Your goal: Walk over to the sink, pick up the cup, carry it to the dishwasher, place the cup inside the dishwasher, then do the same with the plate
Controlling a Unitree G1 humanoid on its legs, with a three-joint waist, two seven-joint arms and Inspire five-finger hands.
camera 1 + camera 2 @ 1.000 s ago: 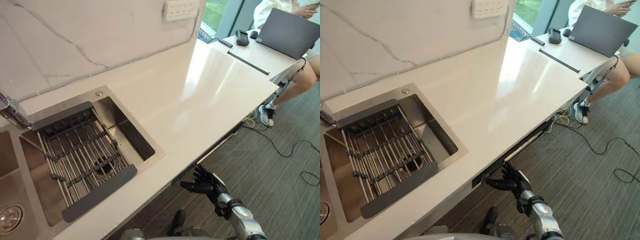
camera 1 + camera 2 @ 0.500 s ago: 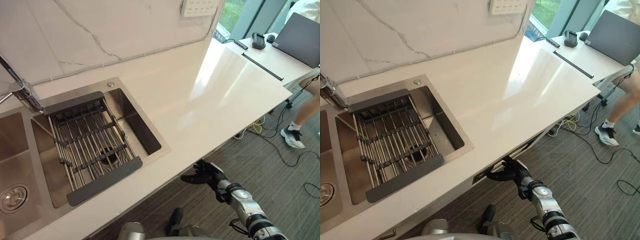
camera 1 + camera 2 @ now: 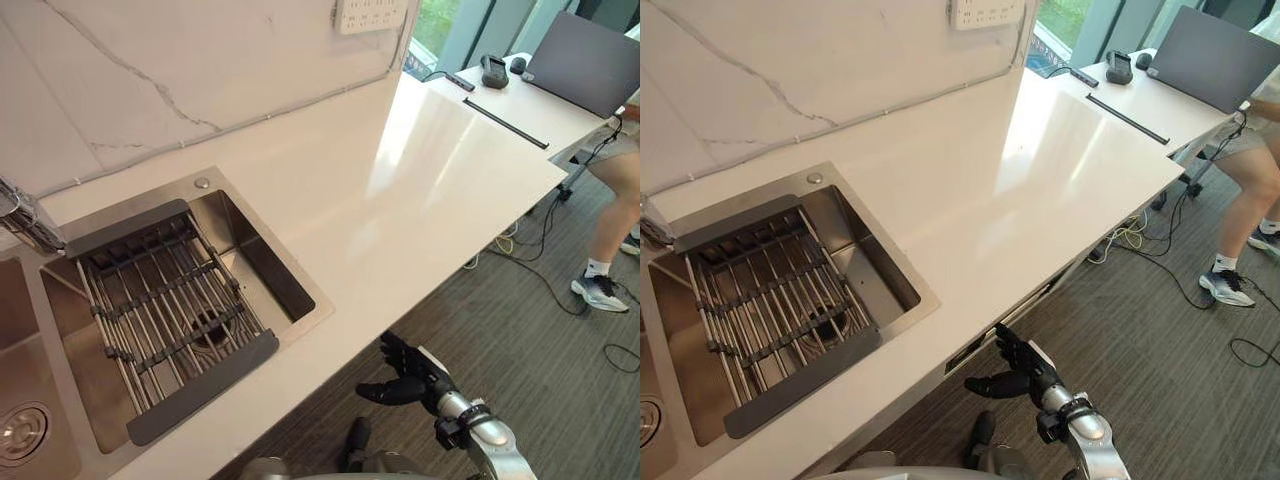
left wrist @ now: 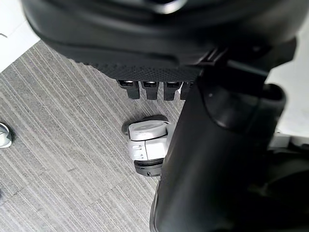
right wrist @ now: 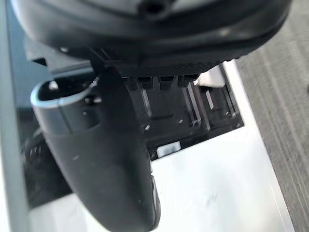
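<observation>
Item: sink station, two-basin steel sink (image 3: 290,272) set into the near left corner of the white counter (image 3: 400,190)

- Basin contents: a dark-framed wire rack (image 3: 160,310) spans the larger basin, and its bars carry no cup and no plate. The drain shows through them. The smaller basin at the counter's left edge shows bare steel round its drain.
- Cup, plate: whereabouts cannot be told; the right hand holds neither, and the counter top as far as the far right corner bears neither.
- Right hand (image 3: 412,380): below the counter's front edge, at the dishwasher door, fingers (image 3: 1008,345) spread and relaxed, thumb out, holding nothing.
- Left hand (image 4: 145,29): seen from its own wrist above the carpet; its fingers are spread.
- Far right corner: laptop (image 3: 585,60), small devices, a seated person's leg (image 3: 615,195) beside it.

Step in hand, as judged: the right hand at work on the dishwasher door, no grasp under way. A bare rack suits both crockery already stowed and crockery lying elsewhere, so no next reach can be named from this
</observation>
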